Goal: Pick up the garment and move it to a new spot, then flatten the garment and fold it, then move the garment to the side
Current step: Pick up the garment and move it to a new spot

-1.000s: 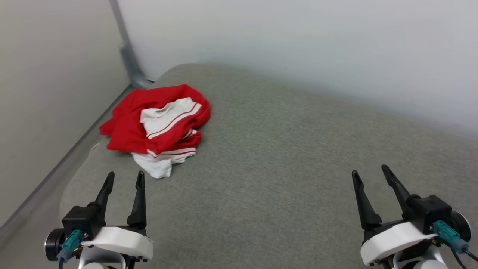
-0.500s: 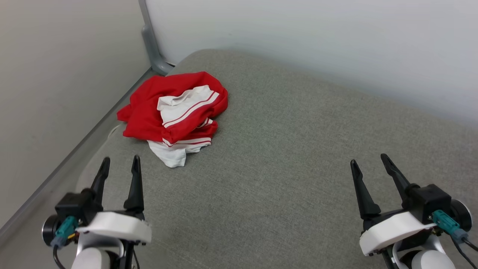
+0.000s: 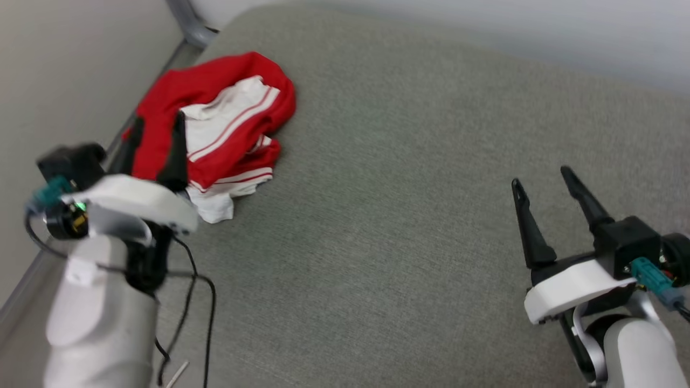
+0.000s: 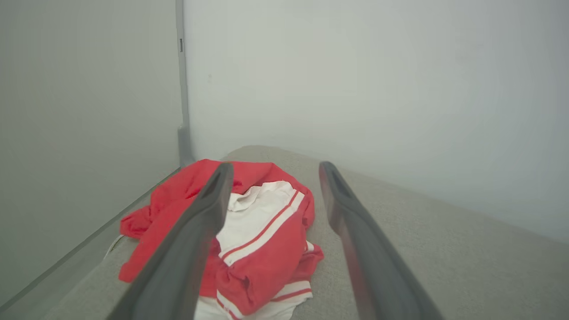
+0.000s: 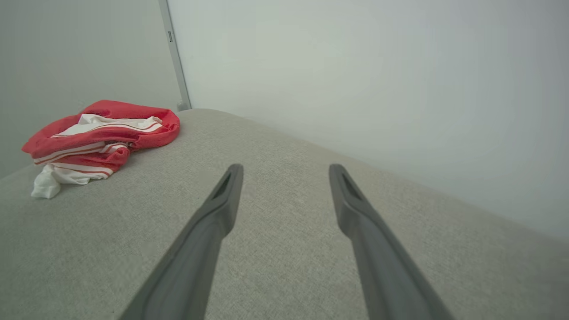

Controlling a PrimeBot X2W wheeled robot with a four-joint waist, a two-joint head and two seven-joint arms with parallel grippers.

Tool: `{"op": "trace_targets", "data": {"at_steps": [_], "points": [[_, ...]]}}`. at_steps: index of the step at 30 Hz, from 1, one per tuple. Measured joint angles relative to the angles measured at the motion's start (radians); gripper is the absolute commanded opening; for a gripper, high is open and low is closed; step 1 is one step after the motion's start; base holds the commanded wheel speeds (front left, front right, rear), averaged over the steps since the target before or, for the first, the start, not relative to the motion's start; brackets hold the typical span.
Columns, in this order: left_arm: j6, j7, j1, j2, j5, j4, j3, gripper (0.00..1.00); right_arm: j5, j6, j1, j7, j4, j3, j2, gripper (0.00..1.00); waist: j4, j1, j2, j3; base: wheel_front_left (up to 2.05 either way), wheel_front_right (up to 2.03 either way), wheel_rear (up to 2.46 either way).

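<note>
Two grippers, both with fingers spread wide and nothing between them; the garment (image 3: 237, 70) lies bunched in a red-and-white heap on the grey cushion (image 3: 404, 188), at its far left corner, close to the wall (image 3: 64, 64) on my left; my left gripper (image 3: 157, 119) is by far the nearer one, its fingers pointing over the heap's left part in the head view; along those fingers, in the left wrist view, the cloth sits straight ahead and below, the white striped fold showing in the gap between them, the red bulk running off to the left finger's side; whether the tips touch cloth I cannot tell, though they look to hang just above it; the heap reads a little longer away from me than across, white hem nearest me, red edge farthest; my right gripper (image 3: 542, 177) hovers over bare cushion well apart to the right, the garment far off to its left in its wrist view; judgement: first step, pick-up not yet made; the reach belongs to the left arm, down and slightly forward onto the raised middle fold; risk: pinching one layer only, so the rest drags
</note>
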State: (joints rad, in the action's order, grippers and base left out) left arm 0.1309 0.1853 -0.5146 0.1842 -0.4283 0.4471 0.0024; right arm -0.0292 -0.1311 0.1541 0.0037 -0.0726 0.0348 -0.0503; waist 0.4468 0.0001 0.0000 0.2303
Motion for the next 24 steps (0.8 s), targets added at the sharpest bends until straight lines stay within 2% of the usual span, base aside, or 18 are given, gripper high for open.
{"op": "trace_targets", "data": {"at_steps": [5,11,16,20,24], "points": [[0.000,-0.146,-0.151,0.074,-0.102,0.110,-0.017,1.00,-0.035,0.000,0.044,0.023,-0.037,-0.005,0.000,1.00,-0.040,0.0001,0.0000,0.093,0.00,0.00,0.00],[0.001,-0.373,-0.283,0.179,-0.181,0.261,-0.039,1.00,-0.055,0.000,0.074,0.031,-0.064,-0.017,0.000,1.00,-0.102,0.0001,0.0000,0.185,0.00,0.00,0.00],[0.001,-0.580,-0.340,0.229,-0.274,0.374,-0.067,1.00,-0.059,0.000,0.088,0.030,-0.070,-0.015,0.000,1.00,-0.152,0.0001,0.0000,0.242,0.00,0.00,0.00],[0.001,-0.689,-0.381,0.275,-0.316,0.460,-0.070,1.00,-0.059,0.000,0.099,0.026,-0.076,-0.014,0.000,1.00,-0.181,0.0001,0.0000,0.280,0.00,0.00,0.00],[0.001,-0.788,-0.422,0.297,-0.324,0.526,-0.095,1.00,-0.060,0.000,0.105,0.026,-0.080,-0.018,0.000,1.00,-0.201,0.0000,0.0000,0.308,0.00,0.00,0.00]]}}
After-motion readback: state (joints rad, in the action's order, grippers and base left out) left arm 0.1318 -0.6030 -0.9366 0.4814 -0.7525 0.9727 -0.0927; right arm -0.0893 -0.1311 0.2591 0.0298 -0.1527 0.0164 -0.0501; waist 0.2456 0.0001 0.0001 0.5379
